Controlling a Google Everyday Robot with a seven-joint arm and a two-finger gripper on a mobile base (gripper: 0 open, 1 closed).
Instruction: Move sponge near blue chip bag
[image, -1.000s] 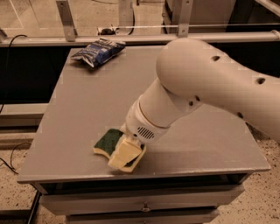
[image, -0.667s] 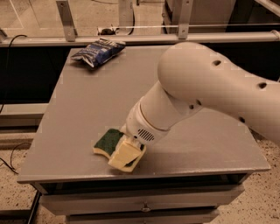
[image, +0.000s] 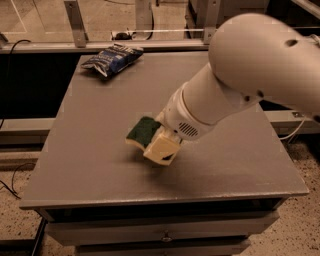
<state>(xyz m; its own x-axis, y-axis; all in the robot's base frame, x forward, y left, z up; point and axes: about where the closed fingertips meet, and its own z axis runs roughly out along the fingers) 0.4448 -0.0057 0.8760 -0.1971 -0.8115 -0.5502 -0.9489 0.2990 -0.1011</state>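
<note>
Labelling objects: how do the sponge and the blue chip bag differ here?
The sponge is flat, green over pale yellow; the blue chip bag is crumpled, dark blue foil. The sponge is mid-table at the tool; the bag lies alone near the far left corner. Both are small, over the grey table.

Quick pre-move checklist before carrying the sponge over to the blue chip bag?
1. Gripper at the sponge, front-centre of the table: ok.
2. Grasp secure: cannot tell, the wrist hides the contact.
3. Sponge near the blue chip bag: not ok, the bag lies at the far left corner, well apart.
4. Nothing visible between sponge and bag: ok.
5. Bag fully on the table: ok.
</note>
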